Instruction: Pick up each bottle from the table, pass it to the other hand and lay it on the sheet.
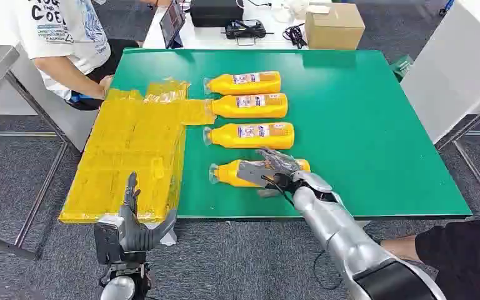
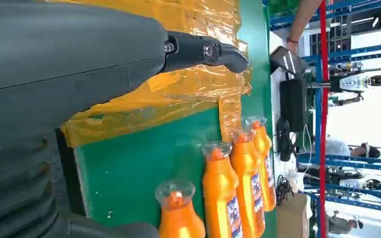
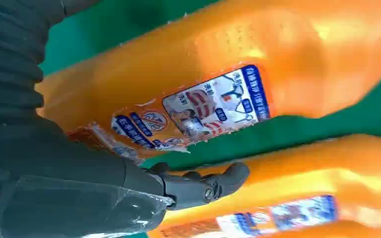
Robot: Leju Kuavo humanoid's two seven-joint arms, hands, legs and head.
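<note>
Several orange bottles lie side by side on the green table (image 1: 375, 125). My right hand (image 1: 274, 170) rests over the nearest bottle (image 1: 228, 173), fingers spread around its body; the bottle lies on the table. In the right wrist view that bottle (image 3: 228, 64) sits close, and a finger (image 3: 203, 186) stays apart from it, in front of the second bottle (image 3: 302, 168). The other bottles (image 1: 250, 135) (image 1: 250, 105) (image 1: 244, 82) lie farther back. The yellow sheet (image 1: 131, 150) covers the table's left side. My left hand (image 1: 134, 219) stands open below the sheet's near edge, holding nothing.
A person in a white shirt (image 1: 62, 37) sits at the far left, one hand (image 1: 105, 84) by the sheet's corner. A cardboard box (image 1: 334, 25) and cables lie behind the table. A dark sleeve (image 1: 462, 256) shows at the lower right.
</note>
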